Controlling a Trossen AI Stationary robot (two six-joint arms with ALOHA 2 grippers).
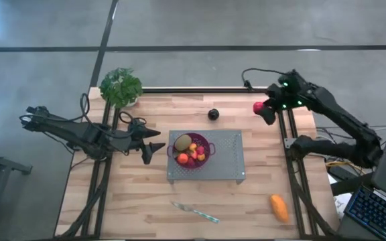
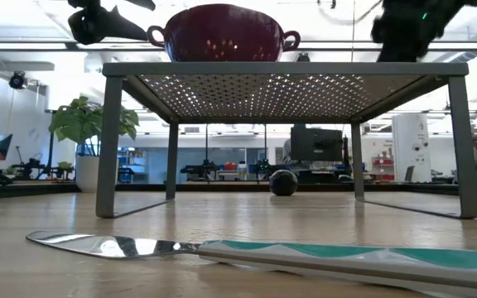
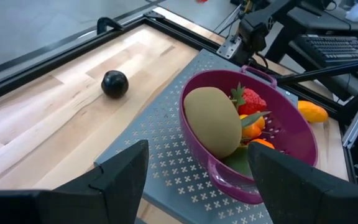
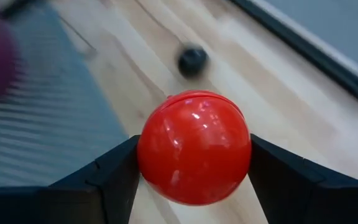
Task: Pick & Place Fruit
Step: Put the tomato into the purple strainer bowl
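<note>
1. The red ball [image 4: 194, 147] is clamped between the two fingers of the right gripper [image 1: 265, 109], which holds it up over the table's far right corner, well apart from the bowl.
2. The purple colander bowl [image 1: 207, 156] sits on top of a perforated grey metal stand [image 1: 226, 157] at the table's middle. It already holds the olive-green kiwi [image 3: 212, 121], a strawberry [image 3: 250, 101] and several small orange pieces [image 3: 253, 126].
3. Two fruits lie loose on the wood: the dark plum [image 1: 213, 114] just beyond the stand's far edge, and the oblong orange fruit [image 1: 279, 207] at the near right.
4. Judging by this, the job is well past halfway: the ball in hand needs carrying left to the bowl, then the plum and the orange fruit remain.
5. The left gripper [image 1: 154, 146] hovers just left of the stand with its fingers spread wide and nothing between them, pointing at the bowl.
6. A silver knife [image 1: 194, 212] with a teal handle lies near the front edge, and a leafy plant [image 1: 120, 86] stands at the far left corner.
</note>
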